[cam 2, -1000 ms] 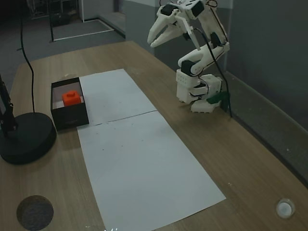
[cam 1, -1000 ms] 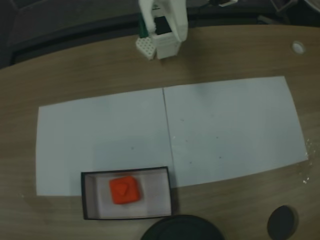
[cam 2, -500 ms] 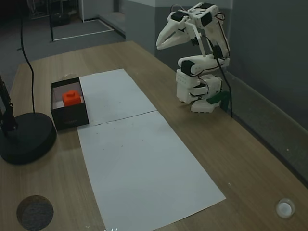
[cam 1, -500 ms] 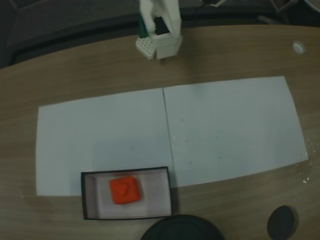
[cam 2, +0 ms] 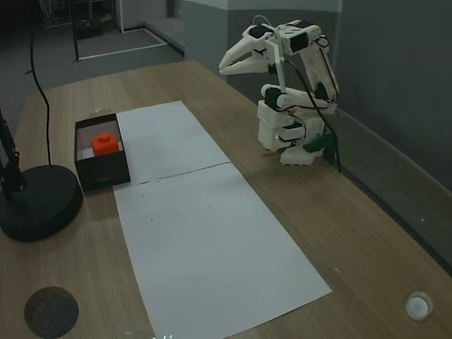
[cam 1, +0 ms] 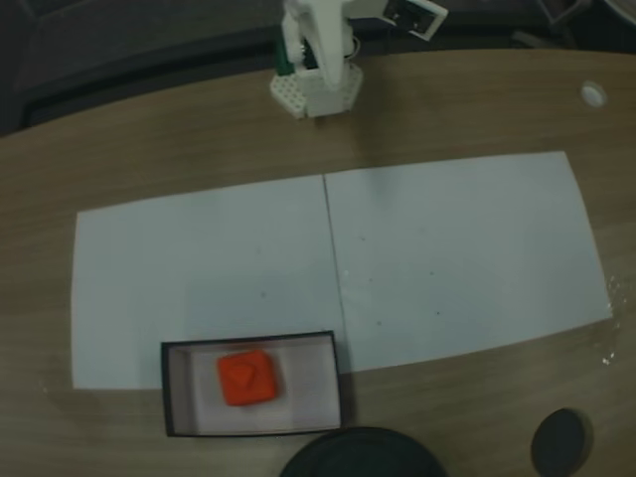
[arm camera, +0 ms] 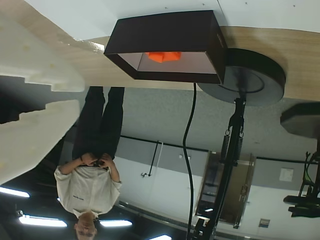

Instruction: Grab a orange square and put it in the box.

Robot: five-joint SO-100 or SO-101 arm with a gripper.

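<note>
The orange square (cam 1: 247,378) lies inside the box (cam 1: 339,386), a shallow black-walled tray at the near edge of the table in a fixed view. In another fixed view the orange square (cam 2: 104,143) sits in the box (cam 2: 106,169) at the far left. The wrist view, upside down, shows the orange square (arm camera: 165,56) over the wall of the box (arm camera: 165,32). My gripper (cam 2: 223,68) hangs high above the arm's base (cam 2: 289,134), far from the box, pointing toward it. Its white fingers (arm camera: 35,65) meet at the tips, with nothing held in the gripper (arm camera: 80,95).
Two white paper sheets (cam 1: 447,248) cover the middle of the table. A black round stand base (cam 2: 35,205) with a pole and cable sits beside the box. A small black disc (cam 1: 559,439) and a white cap (cam 1: 593,94) lie near the table's edges. A person (arm camera: 90,185) stands beyond the table.
The arm has folded back over its base and the gripper has come down a little and leveled out. Its jaws, slightly apart a second ago, are closed. The square stays put.
</note>
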